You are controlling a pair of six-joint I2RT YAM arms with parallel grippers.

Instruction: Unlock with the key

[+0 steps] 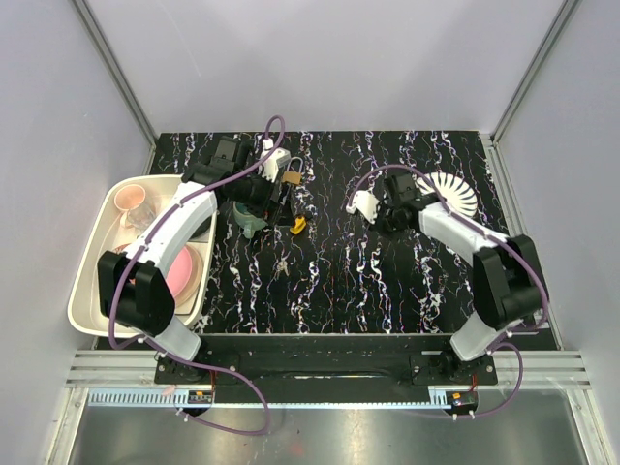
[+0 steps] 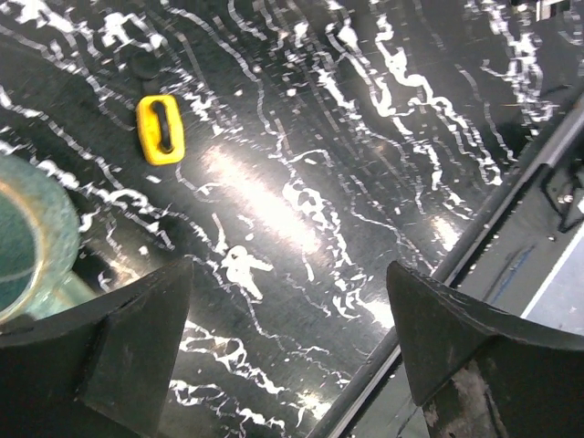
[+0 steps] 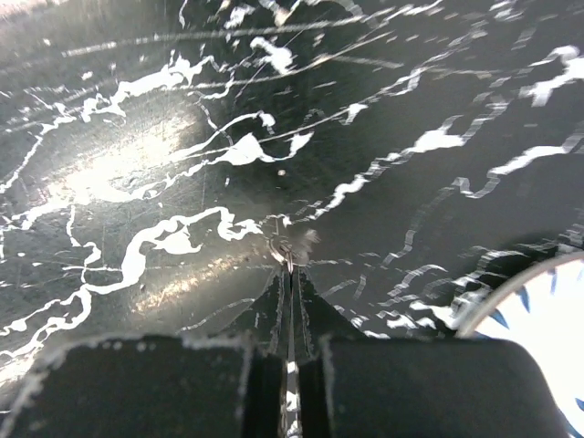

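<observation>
A brass padlock (image 1: 291,175) lies at the back of the black marbled table, out of both wrist views. My left gripper (image 1: 263,201) hovers next to it, open wide and empty (image 2: 287,351). My right gripper (image 1: 371,207) is right of centre and low over the table. Its fingers are pressed together (image 3: 290,274) on a thin silvery strip seen edge-on, which looks like the key (image 3: 289,258). A small pale key-shaped piece (image 2: 243,265) lies on the table in front of the left gripper; it also shows in the top view (image 1: 280,264).
A yellow oval tag (image 2: 161,130) and a green cup (image 1: 253,222) lie by the left gripper. A white fan-shaped dish (image 1: 454,194) sits behind the right gripper. A cream tray (image 1: 90,281) with a pink cup and plate stands at the left edge.
</observation>
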